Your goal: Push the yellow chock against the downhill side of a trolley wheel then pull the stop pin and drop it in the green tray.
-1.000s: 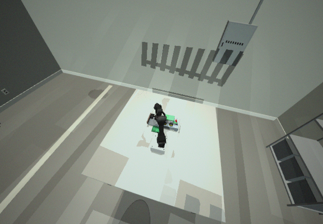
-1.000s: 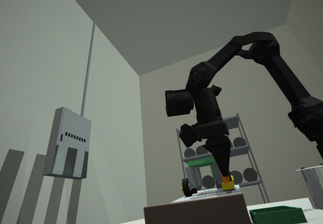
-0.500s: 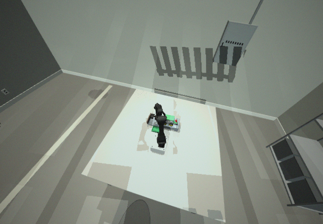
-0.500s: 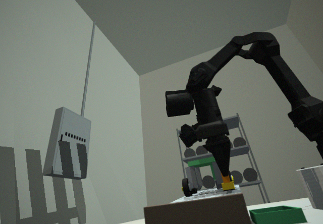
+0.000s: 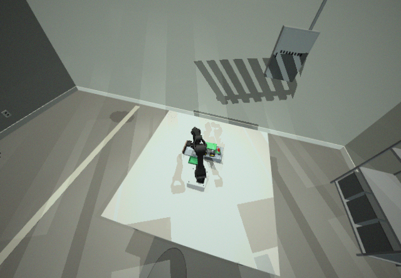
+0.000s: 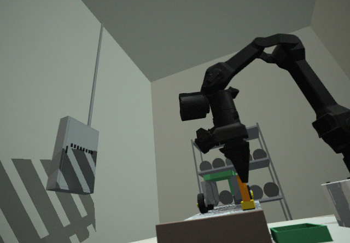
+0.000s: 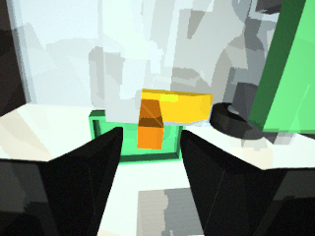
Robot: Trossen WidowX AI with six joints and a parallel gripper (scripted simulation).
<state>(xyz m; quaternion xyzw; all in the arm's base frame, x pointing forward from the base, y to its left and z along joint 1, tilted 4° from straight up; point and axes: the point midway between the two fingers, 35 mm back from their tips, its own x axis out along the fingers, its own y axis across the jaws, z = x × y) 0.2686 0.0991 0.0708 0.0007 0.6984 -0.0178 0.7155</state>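
Note:
The yellow chock (image 7: 179, 105) (image 6: 248, 204) sits on the grey ramp (image 6: 223, 209) with its orange handle (image 7: 150, 129) (image 6: 241, 189) standing up. It lies next to a black trolley wheel (image 7: 230, 120); I cannot tell whether they touch. My gripper (image 7: 152, 135) (image 6: 243, 178) is open. Its fingers stand either side of the handle with a gap on both sides. The trolley has a green deck (image 6: 219, 175) (image 7: 285, 69) (image 5: 212, 146). The red-headed stop pin (image 5: 218, 150) shows at the trolley's end. The green tray (image 6: 299, 231) (image 5: 193, 160) (image 7: 129, 145) lies beside the ramp.
The ramp's brown end face (image 6: 211, 229) is close to the exterior view. The arm's grey base block (image 5: 197, 186) (image 6: 336, 201) stands near the tray. A metal shelf rack (image 6: 265, 161) is behind the trolley, and a grey wall cabinet (image 6: 73, 155) hangs at the left.

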